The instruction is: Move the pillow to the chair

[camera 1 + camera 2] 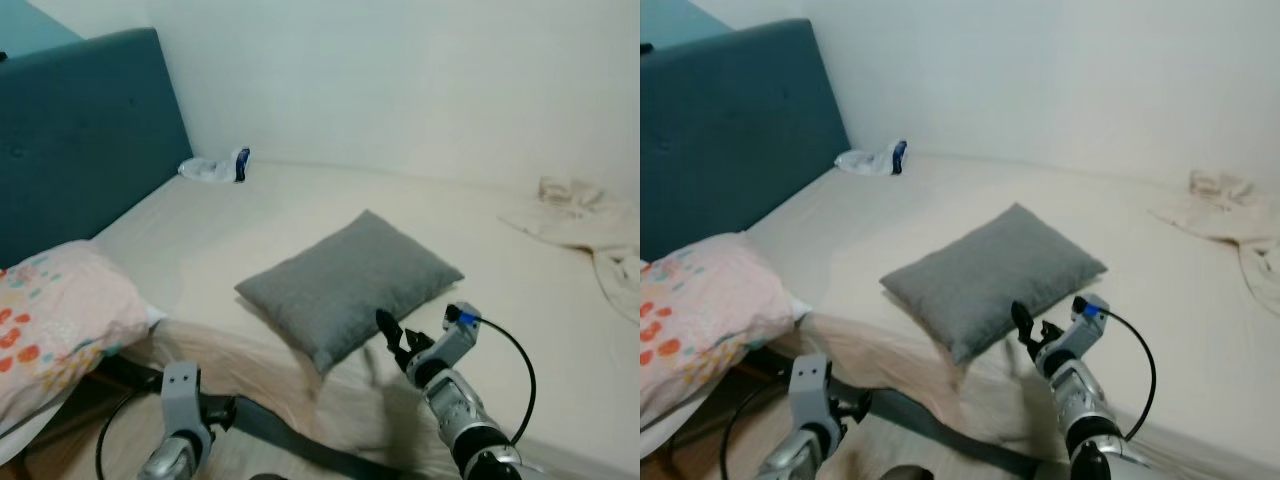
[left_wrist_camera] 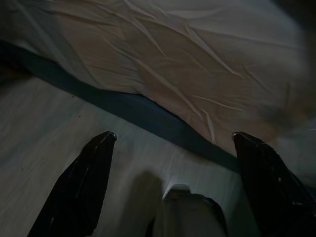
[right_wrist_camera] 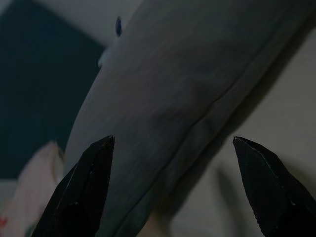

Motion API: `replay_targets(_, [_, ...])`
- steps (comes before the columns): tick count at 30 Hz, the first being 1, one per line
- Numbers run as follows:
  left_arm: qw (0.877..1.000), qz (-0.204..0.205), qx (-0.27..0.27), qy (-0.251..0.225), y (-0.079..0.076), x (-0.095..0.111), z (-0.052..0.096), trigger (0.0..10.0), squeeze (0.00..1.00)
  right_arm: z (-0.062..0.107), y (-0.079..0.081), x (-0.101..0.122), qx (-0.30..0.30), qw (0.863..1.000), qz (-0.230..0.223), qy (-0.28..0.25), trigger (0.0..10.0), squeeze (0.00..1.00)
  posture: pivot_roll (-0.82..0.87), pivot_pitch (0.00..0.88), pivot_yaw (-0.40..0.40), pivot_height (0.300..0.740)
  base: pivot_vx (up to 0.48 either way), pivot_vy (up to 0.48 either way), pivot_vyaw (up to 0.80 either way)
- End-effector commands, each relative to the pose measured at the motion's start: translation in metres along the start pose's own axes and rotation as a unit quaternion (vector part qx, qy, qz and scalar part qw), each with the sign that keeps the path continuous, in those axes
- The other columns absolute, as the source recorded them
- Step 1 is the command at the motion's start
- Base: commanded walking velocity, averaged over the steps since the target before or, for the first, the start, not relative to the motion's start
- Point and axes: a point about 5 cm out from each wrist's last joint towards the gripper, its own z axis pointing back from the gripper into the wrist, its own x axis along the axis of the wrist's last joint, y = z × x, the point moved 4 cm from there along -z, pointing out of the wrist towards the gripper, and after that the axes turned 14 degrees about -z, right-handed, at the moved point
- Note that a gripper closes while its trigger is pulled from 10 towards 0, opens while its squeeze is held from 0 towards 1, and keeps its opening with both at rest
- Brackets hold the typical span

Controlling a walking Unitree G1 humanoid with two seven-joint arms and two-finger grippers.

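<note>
— Where are you in the job?

— Reaching. From the head camera I see the grey pillow [image 1: 350,284] lying flat on the bed [image 1: 500,260], close to its near edge and well clear of the headboard [image 1: 80,130]. No chair in sight, so I judge the pickup comes first and carrying it off after.

— And the arms?

— My right gripper [image 1: 398,340] is raised over the near edge of the bed, pointing at the middle of the pillow's near long side, just short of it. My left gripper [image 1: 215,412] is low beside the bed frame, aimed at the floor.

— Left wrist camera?

— Dark, but I make out the sheet [image 2: 187,59] hanging over the edge, floor below. The fingers [image 2: 79,187] stand wide apart with nothing between them.

— Right wrist?

— The pillow runs across the frame ahead of the fingers [image 3: 84,192], which are spread wide, not touching it. Next I'd push forward so its edge sits between them, then close.
</note>
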Motion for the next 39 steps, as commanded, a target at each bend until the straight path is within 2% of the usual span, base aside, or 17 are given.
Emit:
replay_targets(1, [1.000,-0.005,0.013,-0.011,0.012,0.003,0.002,10.0,0.00,-0.007,0.013,0.011,0.022,1.000,-0.011,-0.018,10.0,0.00,0.02,0.000,0.046,0.550,0.000,0.000,0.00])
replay_targets(3, [1.000,-0.007,0.016,-0.014,0.016,0.002,0.004,10.0,0.00,-0.009,0.018,0.025,0.033,0.998,-0.039,-0.046,10.0,0.00,0.03,0.000,0.052,0.540,0.000,0.000,0.00])
replay_targets(7, [1.000,-0.012,0.016,-0.016,0.019,-0.002,0.008,10.0,0.00,-0.011,0.025,0.039,0.057,0.993,-0.071,-0.070,10.0,0.00,0.05,0.028,0.063,0.525,0.000,0.000,0.00])
replay_targets(10, [1.000,-0.014,0.017,-0.016,0.021,-0.004,0.010,10.0,0.00,-0.012,0.028,0.039,0.062,0.993,-0.073,-0.070,10.0,0.00,0.05,0.037,0.067,0.520,0.000,0.000,0.00])
replay_targets(18, [0.999,-0.026,0.011,-0.026,0.025,-0.011,0.019,10.0,0.00,-0.020,0.042,0.021,0.080,0.992,-0.091,-0.035,10.0,0.00,0.09,0.096,0.077,0.490,0.000,0.000,0.00])
replay_targets(23, [0.998,-0.035,0.010,-0.041,0.030,-0.012,0.027,10.0,0.00,-0.030,0.059,0.004,0.081,0.993,-0.089,-0.004,10.0,0.00,0.12,0.144,0.092,0.470,0.000,0.000,0.00])
replay_targets(26, [0.998,-0.040,0.008,-0.048,0.031,-0.011,0.029,10.0,0.00,-0.034,0.066,0.003,0.079,0.993,-0.089,0.000,10.0,0.00,0.13,0.159,0.097,0.470,0.000,0.000,0.00])
replay_targets(29, [0.997,-0.052,0.002,-0.059,0.033,-0.008,0.034,10.0,0.00,-0.040,0.088,0.003,0.114,0.989,-0.095,0.008,10.0,0.00,0.15,0.194,0.112,0.470,0.000,0.000,0.00])
replay_targets(31, [0.997,-0.052,0.002,-0.059,0.033,-0.008,0.034,10.0,0.00,-0.040,0.088,0.003,0.114,0.989,-0.095,0.008,10.0,0.00,0.15,0.194,0.112,0.470,0.000,0.000,0.00])
replay_targets(33, [0.996,-0.067,-0.007,-0.064,0.035,-0.007,0.038,10.0,0.00,-0.045,0.108,0.001,0.147,0.984,-0.096,0.016,10.0,0.00,0.16,0.210,0.126,0.470,0.000,0.000,0.00])
replay_targets(34, [0.996,-0.067,-0.007,-0.064,0.035,-0.007,0.038,10.0,0.00,-0.045,0.108,0.001,0.147,0.984,-0.096,0.016,10.0,0.00,0.16,0.210,0.126,0.470,0.000,0.000,0.00])
replay_targets(35, [0.995,-0.071,-0.010,-0.065,0.035,-0.008,0.041,10.0,0.00,-0.047,0.119,0.000,0.162,0.982,-0.096,0.022,10.0,0.00,0.17,0.215,0.130,0.470,0.000,0.000,0.00])
replay_targets(36, [0.995,-0.071,-0.010,-0.065,0.035,-0.008,0.041,10.0,0.00,-0.047,0.119,0.000,0.162,0.982,-0.096,0.022,10.0,0.00,0.17,0.215,0.130,0.470,0.000,0.000,0.00])
replay_targets(37, [0.995,-0.074,-0.014,-0.064,0.034,-0.009,0.044,10.0,0.00,-0.051,0.141,-0.009,0.189,0.977,-0.089,0.050,10.0,0.00,0.16,0.218,0.134,0.470,0.000,0.000,0.00])
replay_targets(39, [0.995,-0.075,-0.016,-0.063,0.033,-0.010,0.046,10.0,0.00,-0.052,0.154,-0.019,0.200,0.974,-0.072,0.073,10.0,0.00,0.16,0.220,0.133,0.470,0.000,0.000,0.00])
